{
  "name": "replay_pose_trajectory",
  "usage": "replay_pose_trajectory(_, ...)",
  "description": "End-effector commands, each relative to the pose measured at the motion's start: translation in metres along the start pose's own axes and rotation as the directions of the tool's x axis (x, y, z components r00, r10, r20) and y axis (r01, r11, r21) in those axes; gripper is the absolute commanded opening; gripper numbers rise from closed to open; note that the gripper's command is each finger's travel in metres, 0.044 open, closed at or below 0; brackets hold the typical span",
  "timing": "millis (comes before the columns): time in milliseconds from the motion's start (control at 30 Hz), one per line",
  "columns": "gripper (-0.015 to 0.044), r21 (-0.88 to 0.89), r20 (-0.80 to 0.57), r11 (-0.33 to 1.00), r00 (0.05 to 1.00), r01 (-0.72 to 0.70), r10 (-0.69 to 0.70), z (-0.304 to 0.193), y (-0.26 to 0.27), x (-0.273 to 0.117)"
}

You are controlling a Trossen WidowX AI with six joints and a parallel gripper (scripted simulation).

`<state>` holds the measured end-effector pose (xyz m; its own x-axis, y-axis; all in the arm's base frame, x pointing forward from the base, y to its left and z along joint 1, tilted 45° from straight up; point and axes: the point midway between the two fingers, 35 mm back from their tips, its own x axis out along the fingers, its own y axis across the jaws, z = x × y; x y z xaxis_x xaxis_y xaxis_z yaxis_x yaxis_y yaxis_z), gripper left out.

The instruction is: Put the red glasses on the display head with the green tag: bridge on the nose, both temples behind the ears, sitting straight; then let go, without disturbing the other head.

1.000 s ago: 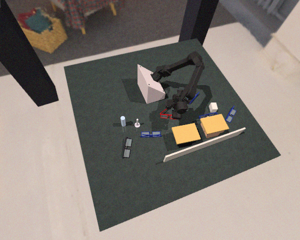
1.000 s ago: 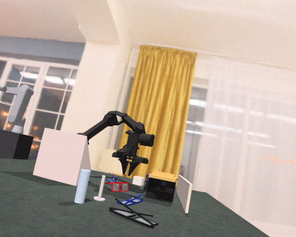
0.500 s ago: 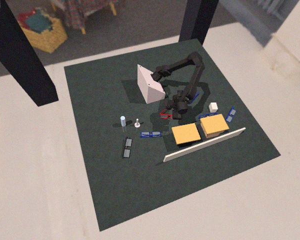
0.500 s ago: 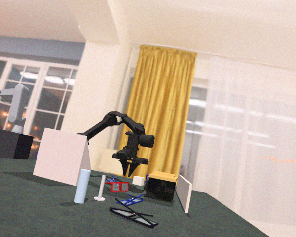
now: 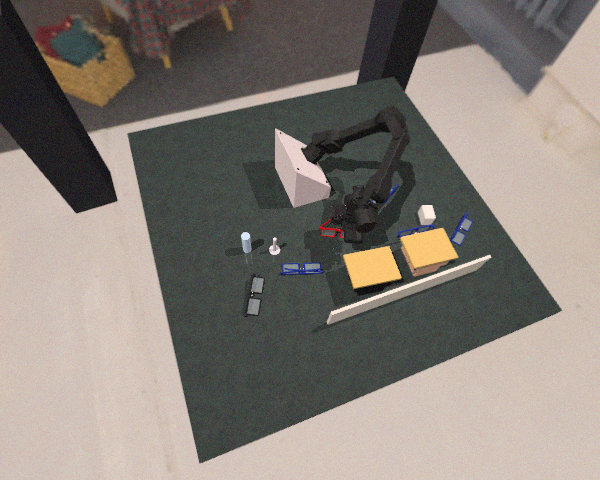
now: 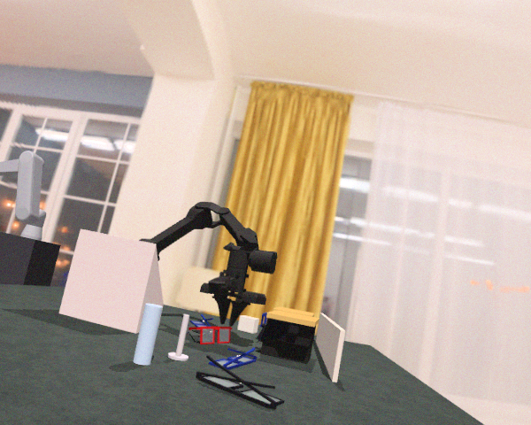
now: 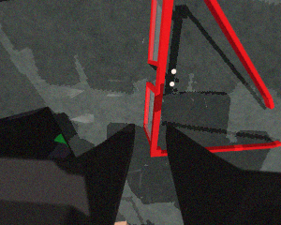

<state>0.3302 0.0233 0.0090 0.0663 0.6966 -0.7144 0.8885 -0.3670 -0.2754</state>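
The red glasses (image 5: pixel 331 228) (image 7: pixel 161 94) stand on the dark mat with the temples unfolded, their lenses facing the exterior camera. My gripper (image 6: pixel 227 323) (image 7: pixel 150 129) points down at one end of their front, fingers partly open. In the wrist view that end shows between the fingertips, with a gap on each side; nothing is held. Two boxy shapes with yellow tops (image 5: pixel 371 267) (image 5: pixel 428 246) stand nearby, and a tan part (image 5: pixel 427 267) shows under the right one. A small green patch (image 7: pixel 60 139) shows at the left of the wrist view. The heads' faces and ears are hidden.
Blue glasses (image 5: pixel 301 272) and black glasses (image 5: pixel 251 295) lie in front. A light blue cylinder (image 5: pixel 246 242) (image 6: pixel 148 336) and a small peg stand (image 5: pixel 274 250) are left. A pale wedge (image 5: pixel 310 188) (image 6: pixel 108 283) stands behind, a white block (image 5: pixel 426 214) right, and a low wall (image 5: pixel 409 290) beyond the yellow tops.
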Motion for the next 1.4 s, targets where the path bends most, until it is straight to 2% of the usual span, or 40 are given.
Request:
replay_pose_trajectory(0, 0.0120, 0.008, -0.002, 1.000, 1.000, 0.010, -0.010, 0.001, -0.001, 0.010)
replay_pose_trajectory(467, 0.0120, 0.008, -0.004, 1.000, 1.000, 0.011, -0.011, 0.002, -0.001, 0.031)
replay_pose_trajectory(967, 0.0120, 0.008, -0.004, 1.000, 1.000, 0.012, -0.012, 0.002, -0.006, 0.031)
replay_pose_trajectory(1033, 0.0067, 0.006, 0.000, 1.000, 1.000, 0.011, -0.011, 0.002, -0.003, 0.031)
replay_pose_trajectory(1367, 0.0001, 0.006, 0.000, 1.000, 1.000, 0.011, -0.011, 0.002, -0.003, 0.031)
